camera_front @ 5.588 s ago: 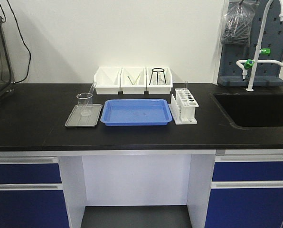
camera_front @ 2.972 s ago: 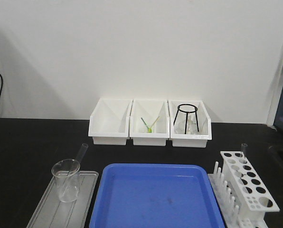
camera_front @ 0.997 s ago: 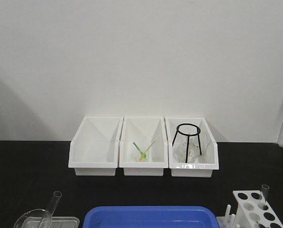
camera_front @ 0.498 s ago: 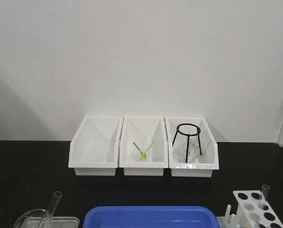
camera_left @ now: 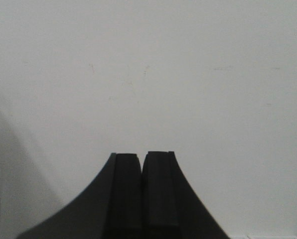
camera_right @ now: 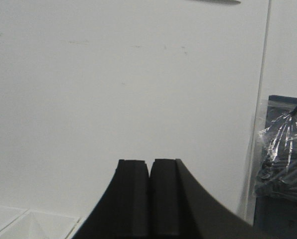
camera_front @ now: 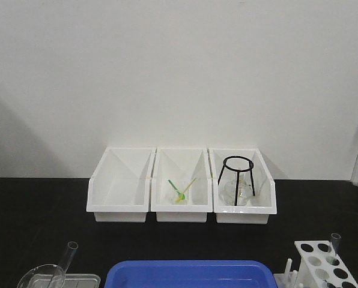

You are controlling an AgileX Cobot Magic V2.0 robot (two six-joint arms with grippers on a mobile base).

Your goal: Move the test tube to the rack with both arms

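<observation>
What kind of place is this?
Probably a laboratory bench: a black counter holds a white test tube rack, a glass test tube leaning in a beaker, and a white bin with a black wire stand.

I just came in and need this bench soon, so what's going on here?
Nothing is being handled yet. The left gripper and right gripper are both shut and empty, facing the white wall. The test tube leans in the beaker at the left. Right of the blue tray stands the rack, with another tube in it.
</observation>
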